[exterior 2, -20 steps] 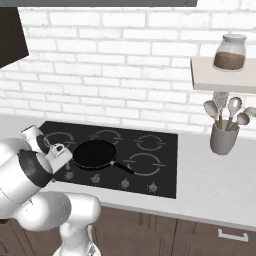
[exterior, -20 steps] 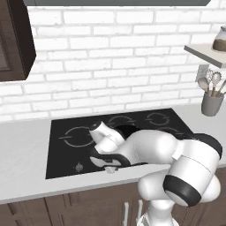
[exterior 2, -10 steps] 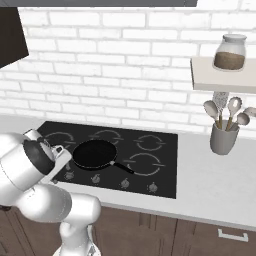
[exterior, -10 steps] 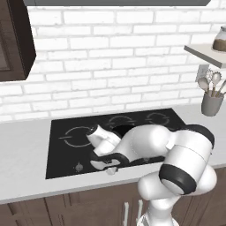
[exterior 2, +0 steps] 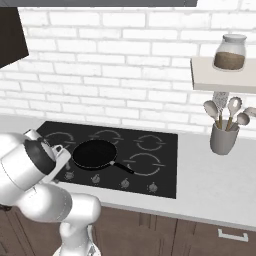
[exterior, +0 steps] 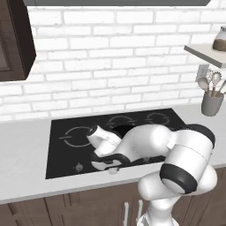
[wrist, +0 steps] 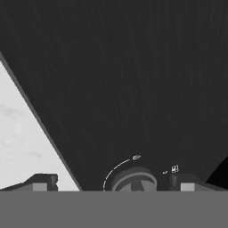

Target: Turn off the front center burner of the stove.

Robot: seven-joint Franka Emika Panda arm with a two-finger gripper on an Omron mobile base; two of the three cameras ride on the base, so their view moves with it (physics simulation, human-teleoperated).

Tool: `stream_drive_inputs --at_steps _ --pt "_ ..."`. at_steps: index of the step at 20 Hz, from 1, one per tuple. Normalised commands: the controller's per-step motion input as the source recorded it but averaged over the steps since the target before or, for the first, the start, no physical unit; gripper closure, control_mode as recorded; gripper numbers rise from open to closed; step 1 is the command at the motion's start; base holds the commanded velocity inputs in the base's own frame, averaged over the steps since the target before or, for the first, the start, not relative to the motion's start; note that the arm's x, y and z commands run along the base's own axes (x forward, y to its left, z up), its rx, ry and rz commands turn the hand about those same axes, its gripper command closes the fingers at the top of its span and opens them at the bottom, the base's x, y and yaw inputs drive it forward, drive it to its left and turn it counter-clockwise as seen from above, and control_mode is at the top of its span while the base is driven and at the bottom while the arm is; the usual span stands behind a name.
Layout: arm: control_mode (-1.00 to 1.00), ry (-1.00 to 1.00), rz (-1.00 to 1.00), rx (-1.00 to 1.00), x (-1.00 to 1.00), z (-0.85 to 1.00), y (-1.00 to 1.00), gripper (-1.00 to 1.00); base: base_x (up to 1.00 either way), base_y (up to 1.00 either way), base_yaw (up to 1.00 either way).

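Reaching low over the front edge of the stove (exterior: 66,148), the white arm carries its gripper (wrist: 113,181) down onto one of the small grey knobs (wrist: 133,179) in the control row. Seen from the hand camera, the two fingertips (wrist: 42,181) stand spread, one at 9 o'clock of the knob and one at 3 o'clock, apart from it and not yet pinching.

The front center burner (exterior 2: 95,154) lies at 12 o'clock of the knob row in the right base view, under a black frying pan (exterior 2: 94,153) whose handle points toward 4 o'clock.

Doing this step well probably means centering the knob between the fingers, closing squarely on its sides, then twisting without sliding off; whether this knob is the one that governs the front center burner cannot be told from these pictures.

The hand view alone gives the knob's dial arc, its tiny icon (wrist: 174,168) and the pale counter (wrist: 18,133) at 9 o'clock. The right base view supplies the whole layout: other knobs (exterior 2: 124,183), pan, utensil crock (exterior 2: 223,138) and jar (exterior 2: 230,52) on a shelf. From the left base view, the gripper's tips are visible to the left of the arm's bulk.
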Motion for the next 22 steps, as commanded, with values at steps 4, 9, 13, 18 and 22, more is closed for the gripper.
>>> stream_drive_inputs --at_steps 4,9,13,18,22 --pt "-1.0 0.0 0.1 0.0 0.0 0.0 -0.28 -1.0 0.0 0.0 0.0" --pt "-1.0 0.01 0.04 0.0 0.0 0.0 -0.16 -1.0 0.0 0.0 0.0" --pt "-1.0 0.08 0.02 0.0 0.02 -0.08 0.0 -1.0 0.0 0.0 0.0" --pt "-1.0 0.08 0.0 0.0 0.11 -0.07 0.0 -1.0 0.0 0.0 0.0" --pt "-1.0 0.05 0.0 0.0 0.07 0.0 0.0 -1.0 0.0 0.0 0.0"
